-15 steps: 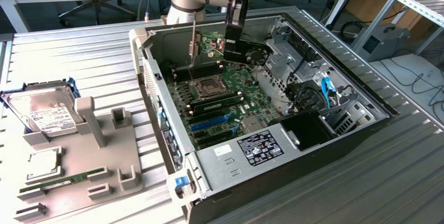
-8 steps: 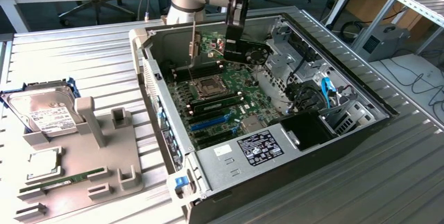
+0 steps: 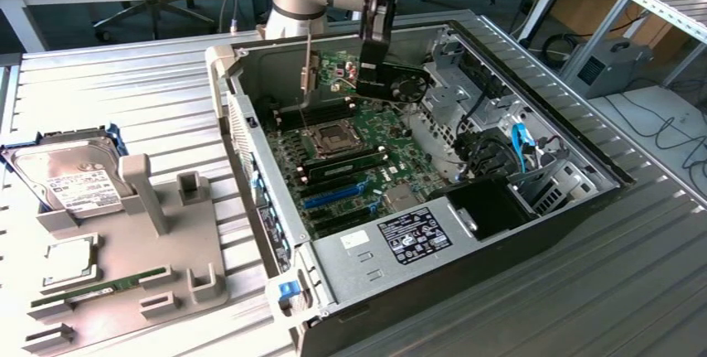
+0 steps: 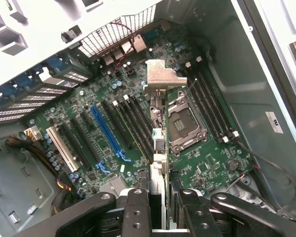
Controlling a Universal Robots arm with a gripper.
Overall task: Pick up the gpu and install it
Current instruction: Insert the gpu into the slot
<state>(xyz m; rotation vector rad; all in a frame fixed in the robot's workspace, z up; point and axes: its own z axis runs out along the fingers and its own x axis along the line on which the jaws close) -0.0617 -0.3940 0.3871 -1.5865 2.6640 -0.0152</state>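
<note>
— on the counter [image 3: 132,100], what's the big item?
— computer case [image 3: 238,113], lying on its side, panel off, motherboard [image 3: 398,154] facing up. arm reaches in at the far end in the exterior view.
— and the gpu?
— gpu [image 3: 396,84] is off the counter, hanging inside the case above the board, roughly over the cpu socket [image 4: 185,126]. touches nothing but the tool.
— tool state?
— tool [image 4: 162,200] pinching the card from above, fingers [image 4: 136,207] one on each face, card on edge beneath them.
— the relation that matters?
— blue slot [image 4: 107,133] lies off to one side of the card, nearer the camera in the exterior view, well apart. long axis runs from the tool out to the end bracket [image 4: 163,74]. from the wrist it looks angled a little against the slots. my read: carried, not yet seated.
</note>
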